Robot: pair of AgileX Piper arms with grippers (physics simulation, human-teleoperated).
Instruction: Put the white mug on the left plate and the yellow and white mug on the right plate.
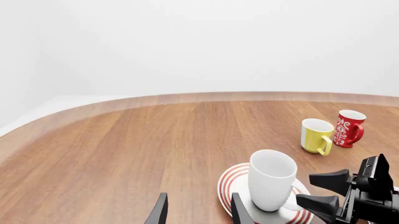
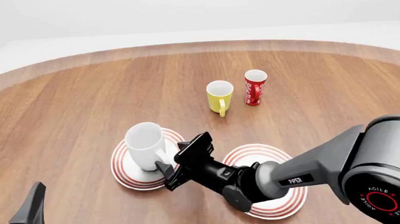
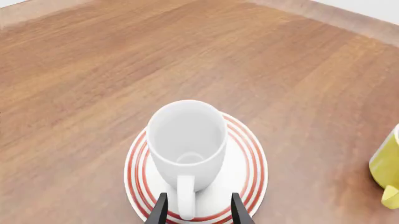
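The white mug [image 2: 146, 144] stands upright on the left plate [image 2: 123, 173], handle toward my right gripper [image 2: 174, 164]. That gripper is open, and in the right wrist view [image 3: 198, 212] its fingers stand on either side of the mug's handle [image 3: 185, 198] without closing on it. The mug [image 1: 272, 179] and plate [image 1: 229, 181] also show in the left wrist view. The yellow and white mug [image 2: 219, 95] stands on the table further back. The right plate [image 2: 255, 151] lies partly under my right arm. My left gripper [image 2: 12, 205] is open and empty at the near left.
A slim red mug with a white pattern [image 2: 255, 87] stands just right of the yellow and white mug. The wooden table's curved far edge [image 2: 196, 46] runs across the back. My right arm [image 2: 306, 170] reaches across over the right plate.
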